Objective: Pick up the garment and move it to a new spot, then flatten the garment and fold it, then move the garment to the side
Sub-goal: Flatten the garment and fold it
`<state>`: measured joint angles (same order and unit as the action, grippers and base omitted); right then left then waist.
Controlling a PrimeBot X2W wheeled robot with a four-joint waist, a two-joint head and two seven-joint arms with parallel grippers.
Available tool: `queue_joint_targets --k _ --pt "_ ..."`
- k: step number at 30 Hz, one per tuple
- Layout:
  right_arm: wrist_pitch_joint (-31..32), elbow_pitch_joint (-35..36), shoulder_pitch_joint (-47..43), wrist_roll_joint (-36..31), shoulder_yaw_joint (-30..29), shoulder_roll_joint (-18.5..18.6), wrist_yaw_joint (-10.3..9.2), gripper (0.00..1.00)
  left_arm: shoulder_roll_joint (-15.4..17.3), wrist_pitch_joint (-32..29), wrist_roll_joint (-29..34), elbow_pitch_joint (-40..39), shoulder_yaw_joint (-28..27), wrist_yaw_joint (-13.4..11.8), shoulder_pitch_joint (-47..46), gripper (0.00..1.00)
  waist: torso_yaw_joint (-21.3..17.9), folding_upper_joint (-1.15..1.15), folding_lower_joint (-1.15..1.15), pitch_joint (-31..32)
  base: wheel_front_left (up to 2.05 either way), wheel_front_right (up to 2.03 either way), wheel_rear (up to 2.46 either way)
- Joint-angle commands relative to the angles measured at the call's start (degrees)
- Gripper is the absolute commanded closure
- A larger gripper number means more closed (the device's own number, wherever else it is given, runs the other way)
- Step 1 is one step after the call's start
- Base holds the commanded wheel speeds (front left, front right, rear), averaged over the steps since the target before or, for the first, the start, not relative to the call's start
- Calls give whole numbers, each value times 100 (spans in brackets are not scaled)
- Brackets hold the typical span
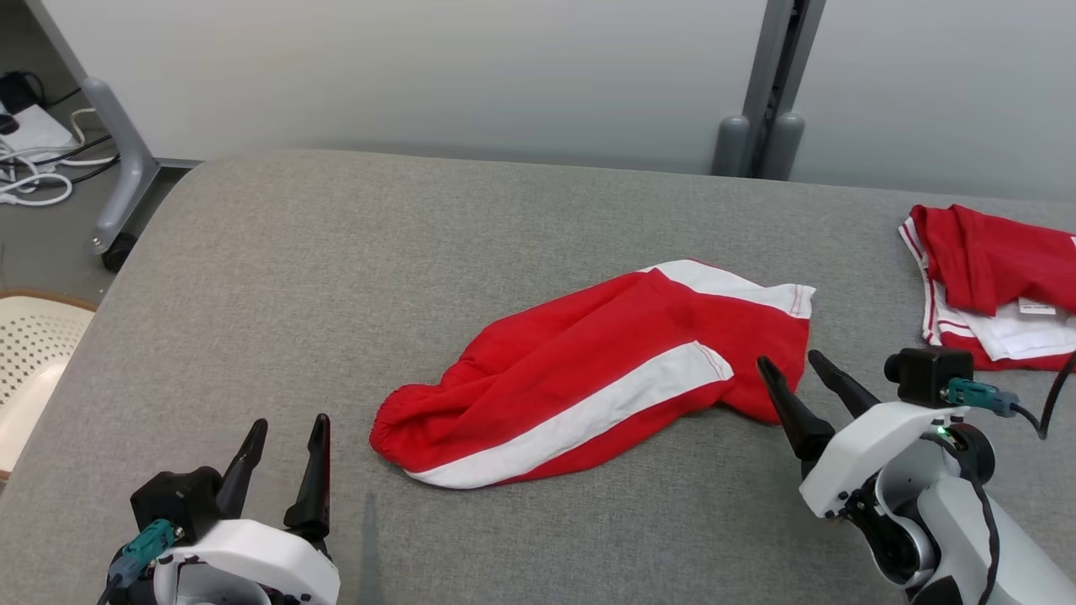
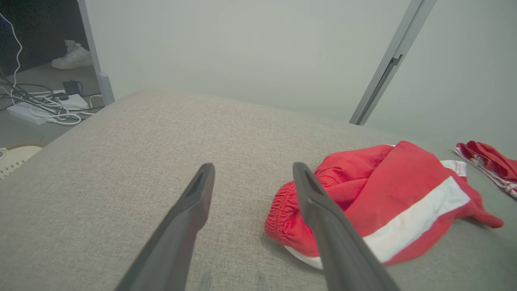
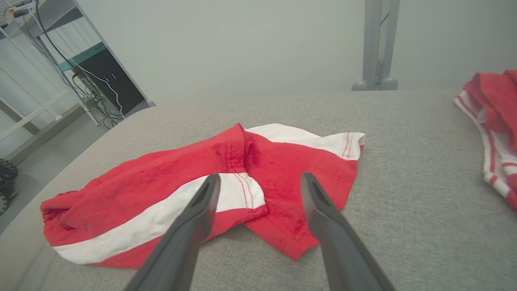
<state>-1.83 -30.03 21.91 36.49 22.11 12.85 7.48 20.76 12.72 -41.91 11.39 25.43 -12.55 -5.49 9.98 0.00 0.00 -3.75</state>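
- Two garments (image 1: 588, 378): one red, white-striped, crumpled, middle of surface (image 1: 336, 252); another at right edge.
- Right gripper (image 1: 788, 359): spread wide, empty, at garment's hem.
- Left gripper (image 1: 289, 420): spread wide, empty, near front edge.

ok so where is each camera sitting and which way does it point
Head view: on the head, looking forward and down at the grey padded surface and red shorts; left gripper at lower left, right gripper at lower right, both open.
Left wrist view: on the left wrist, looking along its fingers towards the shorts' elastic waistband end.
Right wrist view: on the right wrist, fingers aimed at the shorts' leg hems.
Shared: all three show the shorts and a second red garment.
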Motion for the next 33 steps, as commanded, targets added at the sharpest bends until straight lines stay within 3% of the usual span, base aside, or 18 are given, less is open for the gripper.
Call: queue_joint_targets --k 1,12,25,26,27,29,30,33 --pt "5 -150 126 121 90 29 3 0 9 42 -3 31 -12 34 -128 0 109 0 0 -43 0 0 0" --pt "415 -1670 1019 814 703 98 3 0 -82 88 -16 213 33 138 -247 0 534 0 0 -179 0 0 0" --pt "798 -2155 1264 1765 1091 130 3 2 -185 156 -39 426 12 242 -330 0 901 0 0 -268 0 0 0" --pt "780 -2161 1263 1815 1131 138 3 25 -185 161 -39 442 8 249 -335 0 905 0 0 -257 0 0 0" --pt "740 -2151 1260 1855 1171 140 3 56 -183 166 -38 455 3 248 -336 0 903 0 0 -243 0 0 0" --pt "609 -2096 1243 1948 1261 150 3 91 -167 176 -36 468 -12 238 -326 0 879 0 0 -211 0 0 0" --pt "553 -2071 1239 1982 1298 160 3 100 -158 178 -29 464 -12 233 -320 0 859 0 0 -197 0 0 0" --pt "315 -1961 1222 2082 1408 205 3 100 -130 182 -12 454 -3 223 -290 0 784 0 0 -145 0 0 0"
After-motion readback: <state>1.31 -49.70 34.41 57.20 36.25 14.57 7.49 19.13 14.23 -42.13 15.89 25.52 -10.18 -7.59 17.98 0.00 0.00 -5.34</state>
